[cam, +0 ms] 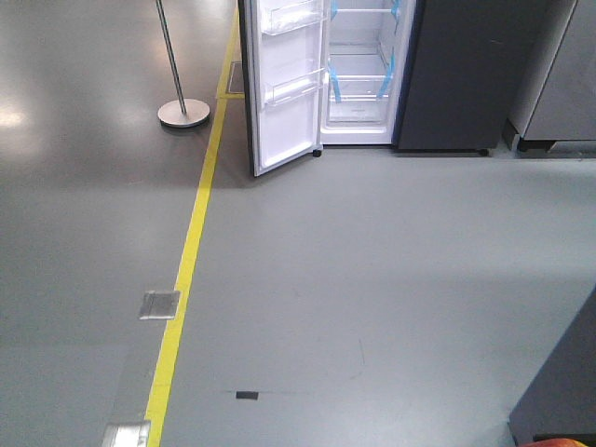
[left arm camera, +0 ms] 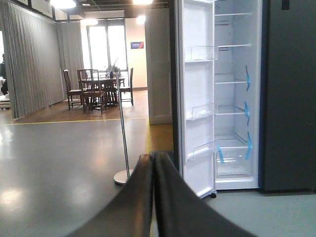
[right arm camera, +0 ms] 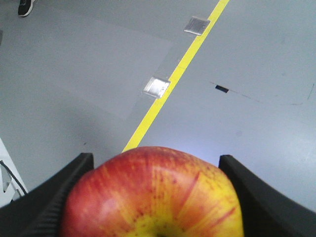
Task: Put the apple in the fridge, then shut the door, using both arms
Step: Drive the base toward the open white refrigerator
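The red and yellow apple [right arm camera: 153, 197] sits between the two black fingers of my right gripper [right arm camera: 156, 159], which is shut on it above the grey floor. A sliver of the apple shows at the bottom right of the front view [cam: 559, 441]. The dark grey fridge [cam: 456, 74] stands ahead with its white interior [cam: 358, 65] showing shelves and blue tape. Its door [cam: 284, 93] is swung open to the left, with clear bins inside. In the left wrist view my left gripper [left arm camera: 153, 160] is shut and empty, pointing toward the fridge [left arm camera: 232, 98] and its door [left arm camera: 197, 98].
A yellow floor line [cam: 186, 270] runs toward the fridge door, with metal floor plates [cam: 159, 304] beside it. A pole stand with a round base [cam: 182, 112] is left of the door. A grey cabinet [cam: 559, 65] stands right of the fridge. A dark grey panel [cam: 563, 382] is close at the bottom right.
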{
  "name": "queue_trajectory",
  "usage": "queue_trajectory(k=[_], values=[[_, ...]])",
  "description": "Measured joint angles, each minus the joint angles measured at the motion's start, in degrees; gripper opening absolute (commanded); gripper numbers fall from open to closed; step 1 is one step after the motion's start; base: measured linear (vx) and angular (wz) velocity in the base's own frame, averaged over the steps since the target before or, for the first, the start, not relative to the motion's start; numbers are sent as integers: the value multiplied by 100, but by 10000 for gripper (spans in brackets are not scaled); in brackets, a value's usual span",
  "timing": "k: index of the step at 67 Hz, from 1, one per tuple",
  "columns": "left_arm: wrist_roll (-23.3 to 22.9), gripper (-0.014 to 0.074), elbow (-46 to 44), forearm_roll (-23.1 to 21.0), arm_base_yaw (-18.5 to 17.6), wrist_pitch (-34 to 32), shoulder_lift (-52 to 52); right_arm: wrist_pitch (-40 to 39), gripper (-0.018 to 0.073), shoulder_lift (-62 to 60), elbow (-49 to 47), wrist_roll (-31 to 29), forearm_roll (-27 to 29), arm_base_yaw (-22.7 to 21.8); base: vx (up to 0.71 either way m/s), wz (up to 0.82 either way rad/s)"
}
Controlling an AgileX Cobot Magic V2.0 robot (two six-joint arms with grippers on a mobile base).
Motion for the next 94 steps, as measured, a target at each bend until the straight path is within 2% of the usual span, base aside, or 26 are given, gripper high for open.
queue_trajectory(k=[94], values=[[0, -6, 0, 0, 0, 0, 0, 0, 393, 0, 0, 0, 0, 0, 32, 2]])
